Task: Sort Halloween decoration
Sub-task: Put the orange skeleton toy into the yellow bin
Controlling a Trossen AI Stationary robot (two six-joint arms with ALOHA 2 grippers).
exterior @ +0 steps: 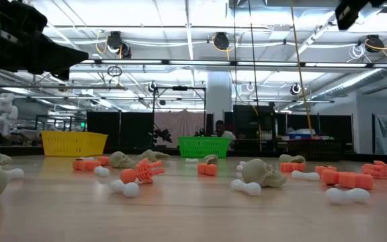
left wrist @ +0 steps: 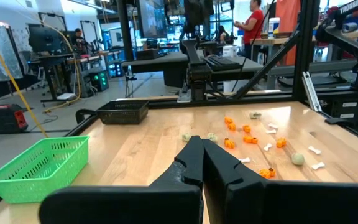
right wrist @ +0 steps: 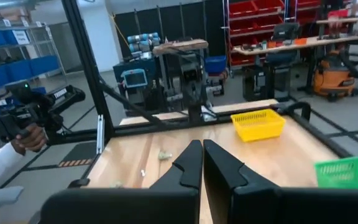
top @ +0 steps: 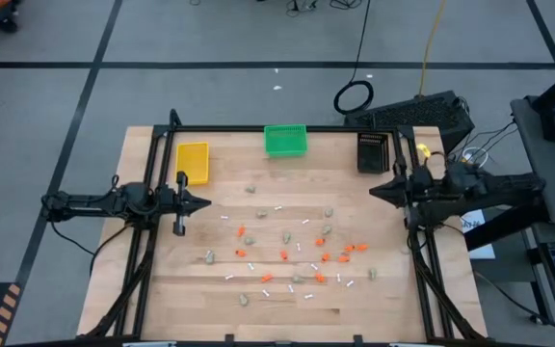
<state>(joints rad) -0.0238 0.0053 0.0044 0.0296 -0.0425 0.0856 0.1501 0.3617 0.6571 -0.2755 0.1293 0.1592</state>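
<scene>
Dozens of tiny Halloween decoration pieces (top: pixel 297 253), bright orange bits, beige-grey lumps and thin white sticks, lie scattered across the middle of the pale wooden bench (top: pixel 162 280). Along its far edge stand a yellow plastic bin (top: pixel 193 161), a green mesh bin (top: pixel 285 140) and a black bin (top: pixel 372 151). The left tool (top: pixel 203 203) and right tool (top: pixel 375 192) hover at opposite sides, both clenched and empty.

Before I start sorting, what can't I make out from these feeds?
- Black bin contents: high view, too dark; left wrist view shows only its side.
- Exact count of the orange bits and white sticks: high view, too small.
- Table nearest the right gripper: right wrist view, hidden behind its own shut fingers.
- Right gripper: low view, cut off by the top edge.
</scene>
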